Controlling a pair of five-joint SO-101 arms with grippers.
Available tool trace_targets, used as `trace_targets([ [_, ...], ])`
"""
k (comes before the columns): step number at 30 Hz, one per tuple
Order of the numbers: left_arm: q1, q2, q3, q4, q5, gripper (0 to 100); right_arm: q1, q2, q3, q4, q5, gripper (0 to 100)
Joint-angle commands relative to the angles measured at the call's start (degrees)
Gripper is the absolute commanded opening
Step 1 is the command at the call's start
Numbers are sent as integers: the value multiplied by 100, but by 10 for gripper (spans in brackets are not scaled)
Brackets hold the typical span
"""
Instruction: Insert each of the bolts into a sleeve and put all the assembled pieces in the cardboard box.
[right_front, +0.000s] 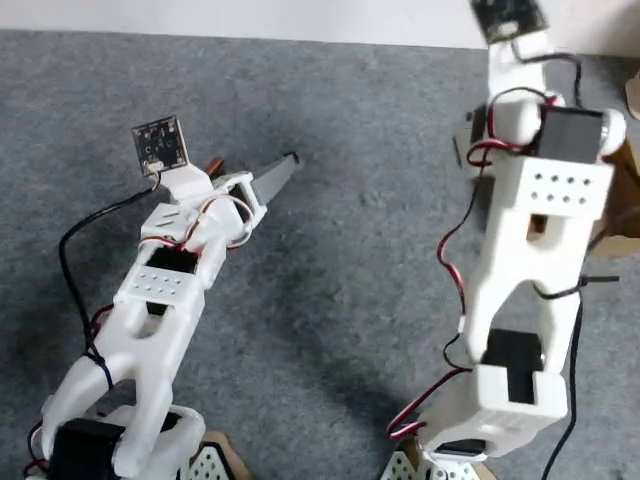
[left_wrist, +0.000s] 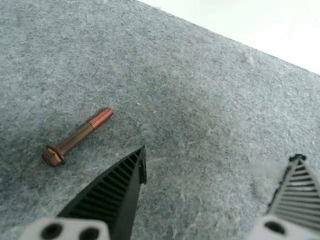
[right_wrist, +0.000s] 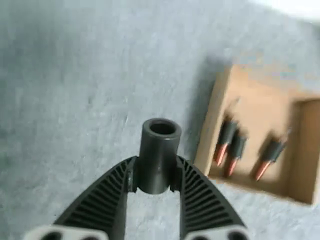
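Observation:
A copper bolt (left_wrist: 77, 137) lies flat on the grey felt, just outside one finger (left_wrist: 120, 190) of my left gripper (left_wrist: 220, 154). That gripper is open with nothing between its jaws and hovers low over the mat. In the high view its grey finger (right_front: 278, 172) points toward the table's far middle. My right gripper (right_wrist: 157, 165) is shut on a black sleeve (right_wrist: 159, 150), held with its open bore showing. Beside it stands the cardboard box (right_wrist: 210, 125), which holds three assembled pieces (right_wrist: 237, 150), black sleeves with copper tips.
The right arm (right_front: 530, 250) stretches over the table's right side, with the box edge (right_front: 622, 240) showing beside it. Grey felt (right_front: 360, 280) covers the table between the two arms.

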Motion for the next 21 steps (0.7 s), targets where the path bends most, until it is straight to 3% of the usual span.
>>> trace_targets([
  [1,-40,-13,-303,18,-35,399,127,-971,1253,-831,-35,5],
  [6,-40,-13,-303,18,-26,399,40,-2747,4347,-2738,-62,4],
  [9,-40,-13,-303,18,-18,399,48,-2993,5780,-3301,-62,4],
  [14,-40,-13,-382,123,-18,399,127,-3037,6185,-3653,-316,4],
  [21,-75,-4,-1499,1996,484,399,-400,-3046,6246,-3697,-756,4],
])
